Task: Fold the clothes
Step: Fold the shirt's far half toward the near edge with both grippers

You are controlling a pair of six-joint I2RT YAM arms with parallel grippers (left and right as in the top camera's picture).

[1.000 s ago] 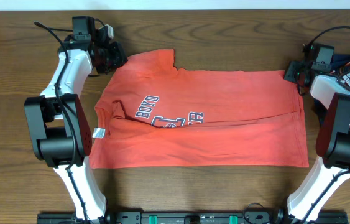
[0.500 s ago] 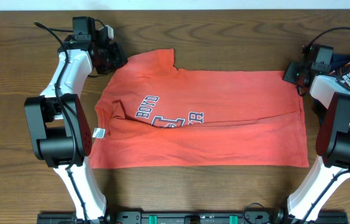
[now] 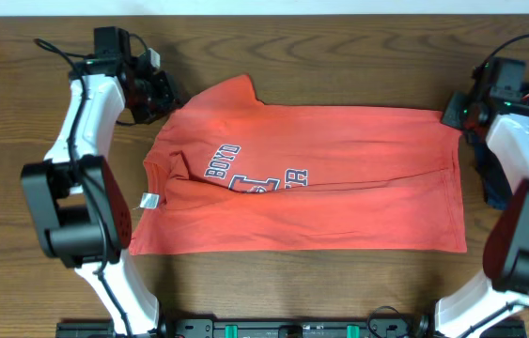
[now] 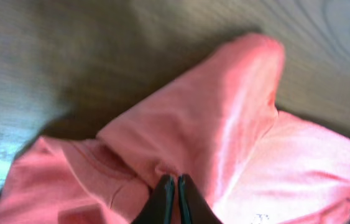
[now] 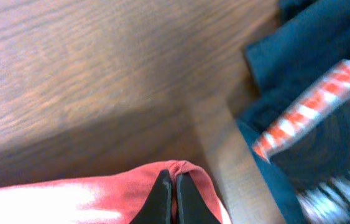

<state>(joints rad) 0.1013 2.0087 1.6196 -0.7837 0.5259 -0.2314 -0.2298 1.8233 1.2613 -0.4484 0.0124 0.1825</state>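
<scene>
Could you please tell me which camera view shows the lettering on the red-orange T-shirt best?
The overhead view: the lettering shows across the chest of the T-shirt, though a fold hides part. Both wrist views show close-up red cloth and some of the table, with no readable print.

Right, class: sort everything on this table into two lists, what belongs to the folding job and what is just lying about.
Belongs to the job:
red-orange T-shirt
left fingers and right fingers, each pinched shut on the shirt's far edge

Just lying about:
dark navy garment, bunched beside the right arm
</scene>
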